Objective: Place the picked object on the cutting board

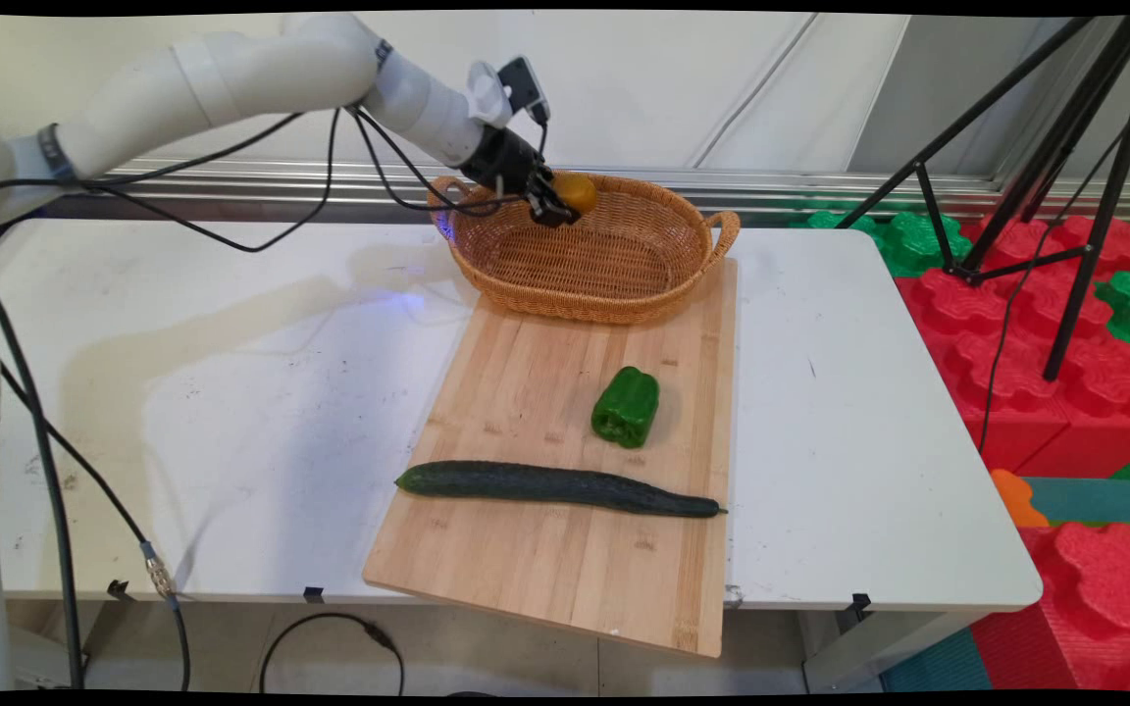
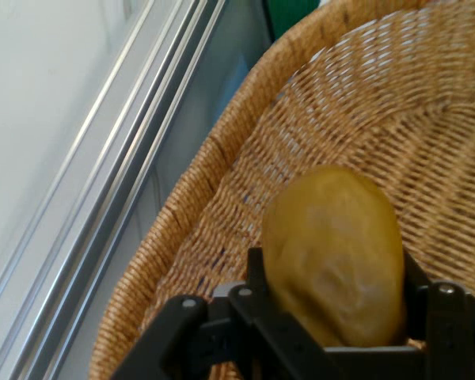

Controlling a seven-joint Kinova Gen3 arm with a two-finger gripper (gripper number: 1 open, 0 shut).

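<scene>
Currently a yellow-brown potato (image 2: 332,253) is held between the fingers (image 1: 558,204) | it is kept above the wicker basket (image 1: 585,289) | a green pepper (image 1: 626,406) and cucumber (image 1: 555,486) are lying on the cutting board (image 1: 526,392).

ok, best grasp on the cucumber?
Grip the cucumber near its middle, coming straight down, fingers closing across its width. It lies flat and nearly straight across the board, long axis left-right, with free room on both long sides; the pepper sits clear behind it.
</scene>
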